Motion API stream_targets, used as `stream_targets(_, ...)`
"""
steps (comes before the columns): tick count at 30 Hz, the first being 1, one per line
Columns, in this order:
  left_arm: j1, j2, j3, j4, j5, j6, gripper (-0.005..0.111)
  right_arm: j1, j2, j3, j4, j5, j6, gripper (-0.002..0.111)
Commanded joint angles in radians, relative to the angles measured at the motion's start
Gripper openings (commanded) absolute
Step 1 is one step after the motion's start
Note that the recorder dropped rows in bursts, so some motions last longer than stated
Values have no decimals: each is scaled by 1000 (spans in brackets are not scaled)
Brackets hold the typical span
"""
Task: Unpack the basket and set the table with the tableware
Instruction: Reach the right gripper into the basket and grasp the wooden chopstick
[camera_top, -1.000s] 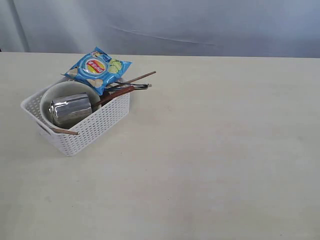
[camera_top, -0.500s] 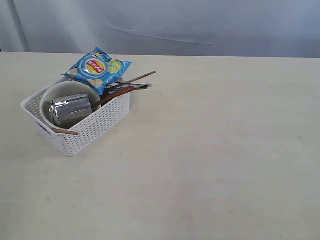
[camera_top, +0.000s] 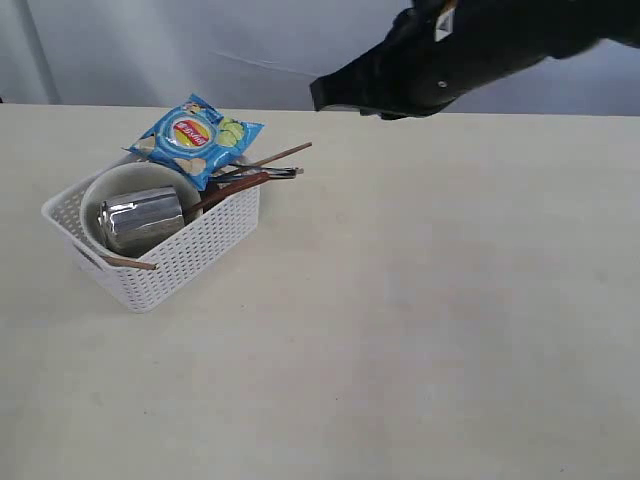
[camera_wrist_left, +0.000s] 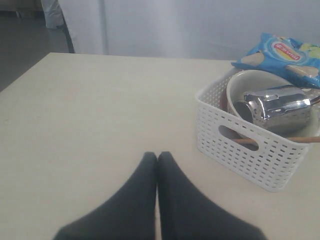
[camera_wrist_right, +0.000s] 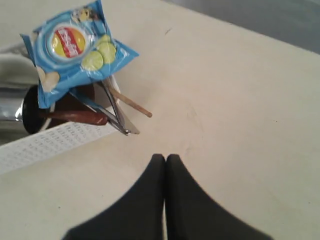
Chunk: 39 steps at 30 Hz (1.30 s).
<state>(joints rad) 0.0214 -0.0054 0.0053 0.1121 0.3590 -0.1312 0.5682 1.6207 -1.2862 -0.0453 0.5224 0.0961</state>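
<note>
A staged robot lab, by the look of it, not a home. A wide pale counter (camera_top: 450, 330) has a plain grey-blue cloth backdrop (camera_top: 150, 50) hanging just behind it. A dark floor (camera_wrist_left: 22, 45) shows past the counter's corner, and a black robot arm (camera_top: 470, 50) reaches above the counter.

A glossy blue foil chip bag (camera_top: 197, 138) (red-and-yellow round logo) lies face up; behind it, a plain grey backdrop (camera_top: 180, 50).

basket (camera_top: 190, 255): white perforated plastic | cup (camera_top: 140, 219): shiny steel | table (camera_top: 420, 300): matte cream
</note>
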Motion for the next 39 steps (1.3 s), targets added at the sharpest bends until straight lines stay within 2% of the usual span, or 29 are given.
stream_targets(1,0,5,-5,-8,-10,4,0,4,126,-157,-6,176,-106,0)
stream_targets(9,0,5,-5,-8,-10,4,0,9,276,-373,-9,378,-505,0)
stream_targets(18,0,5,-5,-8,-10,4,0,81,326,-456,-109,402,-771,0)
stream_targets(22,0,5,-5,-8,-10,4,0,140,337,-456,-270,404,-774,0)
stream_targets(30,0,5,-5,-8,-10,4,0,252,414,-456,-567,400,-774,35)
stream_targets(39,0,5,-5,-8,-10,4,0,320,509,-456,-825,402,-737,37)
